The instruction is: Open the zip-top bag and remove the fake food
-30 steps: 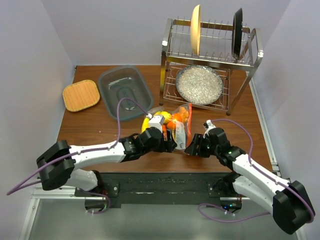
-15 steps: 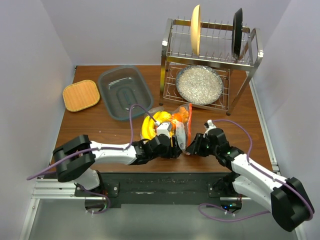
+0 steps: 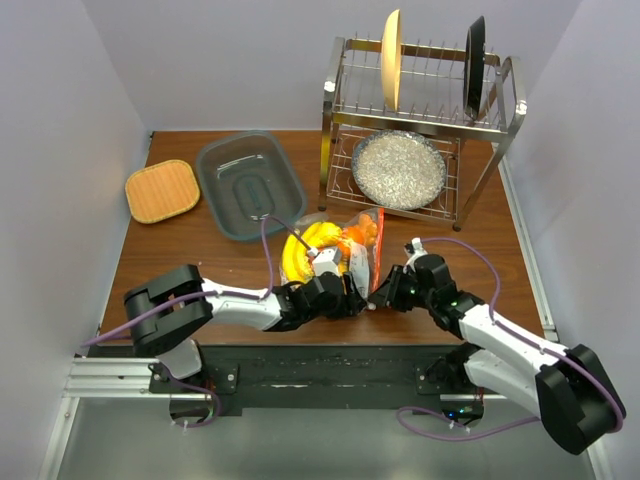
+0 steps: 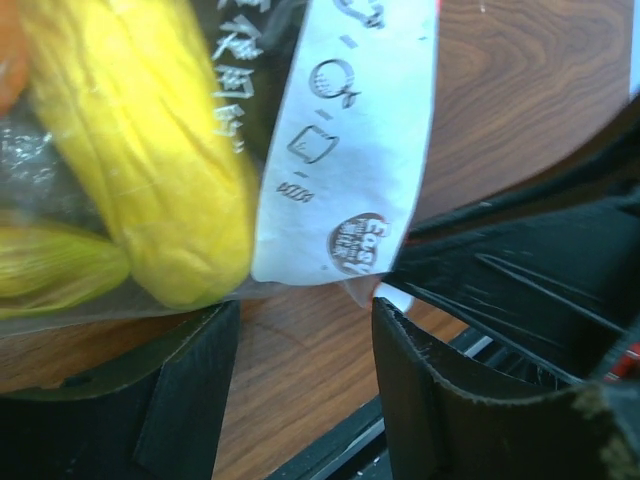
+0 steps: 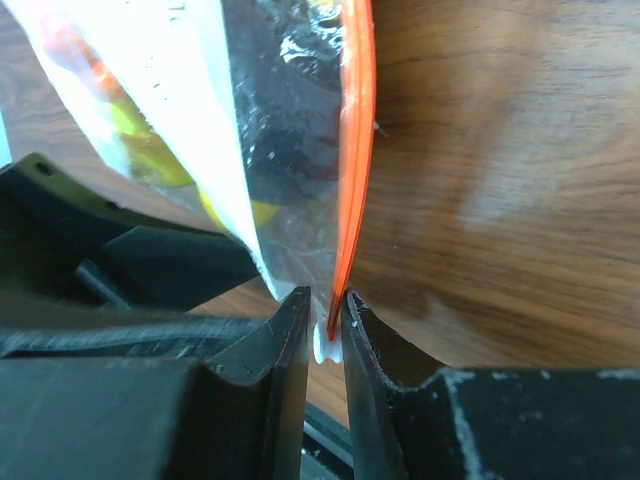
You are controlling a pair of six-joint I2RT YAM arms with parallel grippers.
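Note:
The zip-top bag (image 3: 345, 255) lies mid-table, its orange-red zip strip (image 3: 379, 255) on the right edge. The fake food is inside it: a yellow banana bunch (image 3: 300, 250) and orange pieces (image 3: 358, 238). My left gripper (image 3: 338, 292) is at the bag's near end. In the left wrist view it (image 4: 305, 340) stands open, bare wood between its fingers, with the bag's white label (image 4: 350, 150) and the banana (image 4: 140, 150) just beyond the tips. My right gripper (image 5: 325, 300) is closing on the bag (image 5: 280, 130), around the white slider (image 5: 325, 345) at the end of the zip strip (image 5: 357, 150).
A grey translucent tub (image 3: 250, 185) and an orange square mat (image 3: 162, 190) lie at the back left. A metal dish rack (image 3: 420, 110) at the back right holds a glittery silver plate (image 3: 398, 168), a yellow plate (image 3: 391, 60) and a black one (image 3: 475, 65).
My left gripper slid right along the bag's near end and its jaws narrowed. My right gripper stayed at the bag's zip corner and its jaws narrowed around the slider.

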